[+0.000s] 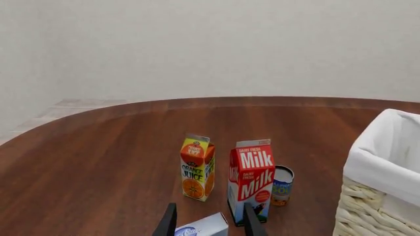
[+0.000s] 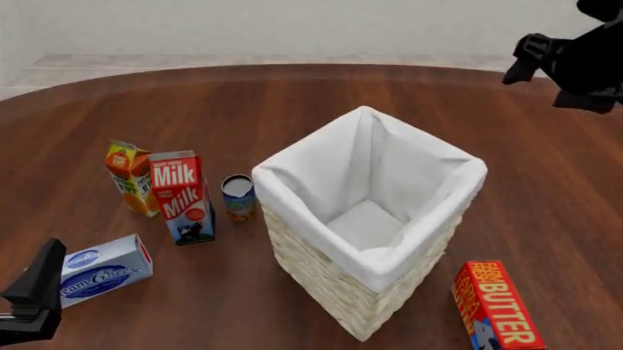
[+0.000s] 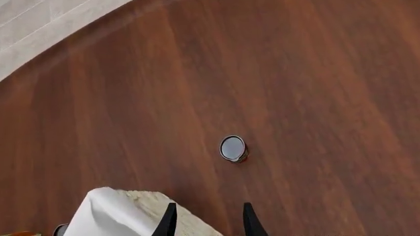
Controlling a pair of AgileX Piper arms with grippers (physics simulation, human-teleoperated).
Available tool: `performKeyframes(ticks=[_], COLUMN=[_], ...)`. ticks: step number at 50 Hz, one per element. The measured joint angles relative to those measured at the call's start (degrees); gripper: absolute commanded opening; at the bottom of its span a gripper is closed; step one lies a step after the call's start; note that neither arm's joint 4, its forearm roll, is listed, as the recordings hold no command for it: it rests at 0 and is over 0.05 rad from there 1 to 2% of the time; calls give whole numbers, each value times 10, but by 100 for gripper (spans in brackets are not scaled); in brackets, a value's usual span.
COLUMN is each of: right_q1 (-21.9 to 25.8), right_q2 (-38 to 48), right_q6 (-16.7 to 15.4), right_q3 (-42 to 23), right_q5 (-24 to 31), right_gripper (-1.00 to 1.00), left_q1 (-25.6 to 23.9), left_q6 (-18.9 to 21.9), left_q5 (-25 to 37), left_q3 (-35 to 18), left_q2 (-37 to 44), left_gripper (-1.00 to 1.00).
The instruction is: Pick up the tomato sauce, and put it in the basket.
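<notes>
Middle of the right wrist view, sauce (image 3: 233,148): alone on the counter (image 3: 315,98), untouched.
Basket (image 2: 322,270): nothing inside.
Right hand (image 3: 206,219): released, above.
Left: grab, drop.

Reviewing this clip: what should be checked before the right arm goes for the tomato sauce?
1. Small red-labelled, silver-topped tomato sauce can found: ok, standing upright, seen only in the right wrist view.
2. Right pincer open and empty: ok.
3. Right pincer lined up over the can: not ok, the can lies ahead of the fingertips and apart from them.
4. Tall cream woven wicker basket free inside: ok, only its white lining shows.
5. Left pincer out of the way: ok, open beside the blue-and-white cream cheese box.
</notes>
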Motion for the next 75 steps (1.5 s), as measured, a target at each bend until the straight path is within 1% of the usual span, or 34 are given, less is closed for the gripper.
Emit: performKeyframes(ticks=[14,29,46,75], right_q1=[-8,-21,-11,-7], right_q2=[62,116,160,227], right_q6=[-4,-16,-14,-26], right_q3=[-28,-54,-59,-88], right_q5=[-4,-7,-10,1], right_gripper=[100,100,100,100], left_q1=[0,0,0,0], left_q6=[0,0,0,0], left_q5=[-1,-3,-4,-1], left_q3=[1,3,4,1], left_q2=[0,0,0,0], left_gripper=[100,100,100,100])
